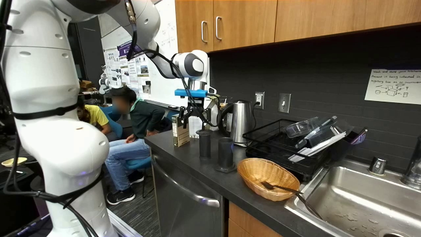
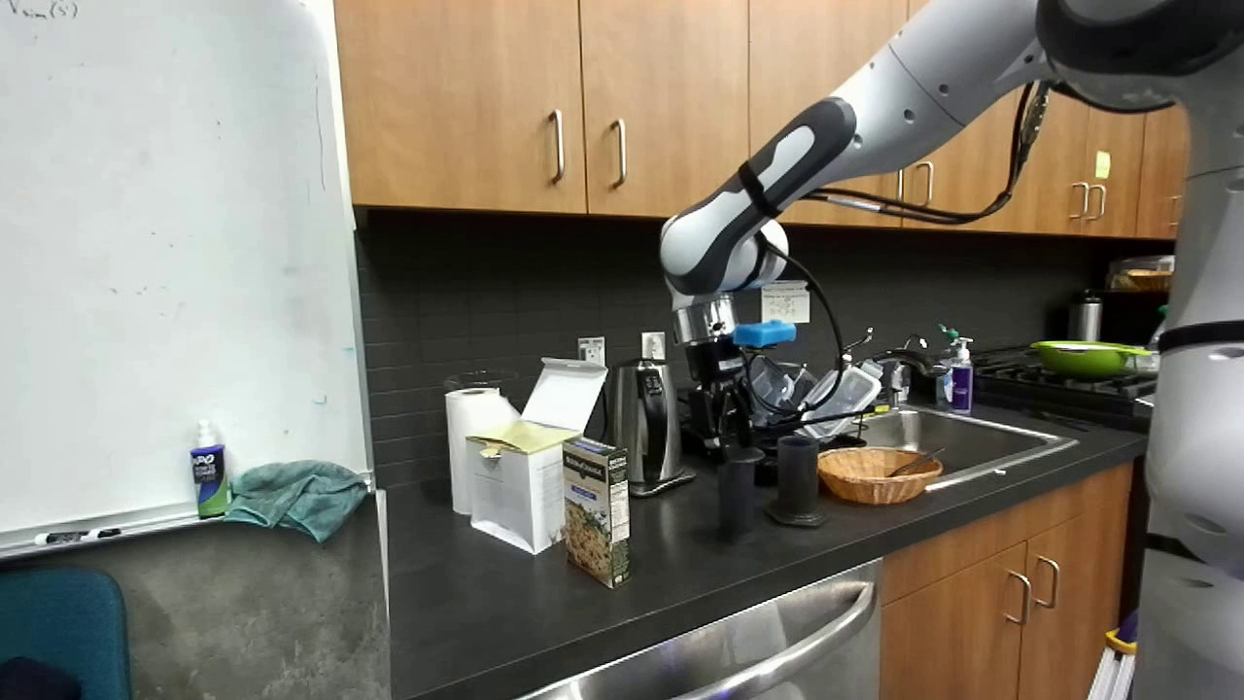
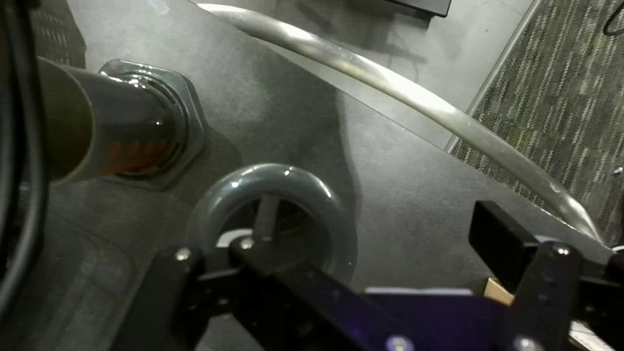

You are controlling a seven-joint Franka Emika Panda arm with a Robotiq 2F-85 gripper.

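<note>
Hovering here with a wide-spread, seemingly empty gripper (image 1: pixel 195 121) over the AeroPress-style plunger (image 1: pixel 205 144), upright on the countertop (image 2: pixel 466 603) near the hex-flanged chamber (image 1: pixel 225 153). Looking off-centre in the wrist view, with one finger (image 3: pixel 243 258) across the round rim (image 3: pixel 336 207) and impossible to tell whether above or inside! Risking, on any lowering or sideways drag, a snag there from so lopsided an alignment, then probably a topple into the chamber or towards the food box (image 2: pixel 597 510).
</note>
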